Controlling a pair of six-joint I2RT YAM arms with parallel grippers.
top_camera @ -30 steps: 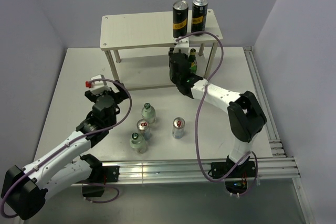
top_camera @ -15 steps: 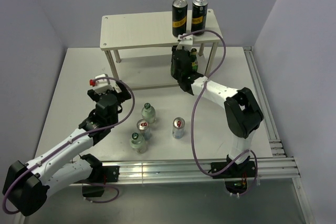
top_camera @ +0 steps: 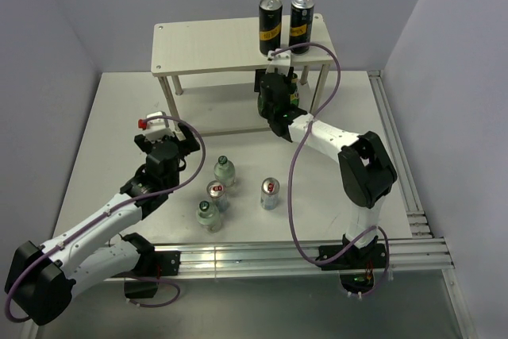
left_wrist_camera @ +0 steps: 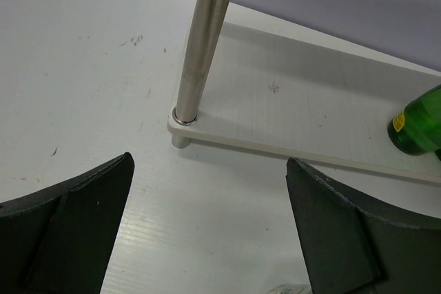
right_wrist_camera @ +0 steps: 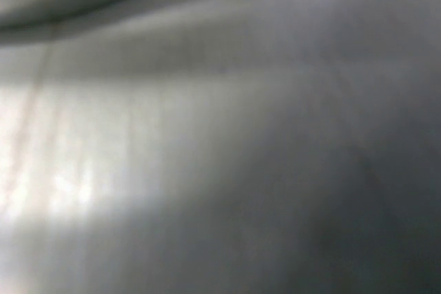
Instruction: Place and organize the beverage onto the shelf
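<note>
Bottle (top_camera: 293,90) on shelf (top_camera: 218,109), beside right gripper (top_camera: 278,89), perhaps touching

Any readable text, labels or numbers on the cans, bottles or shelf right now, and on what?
Nothing is legible.
Black cans: the print on the yellow labels is too small to read.
Green bottle: the yellow label is blurred and cut off.
Slim cans: the markings are too small to read.
</note>
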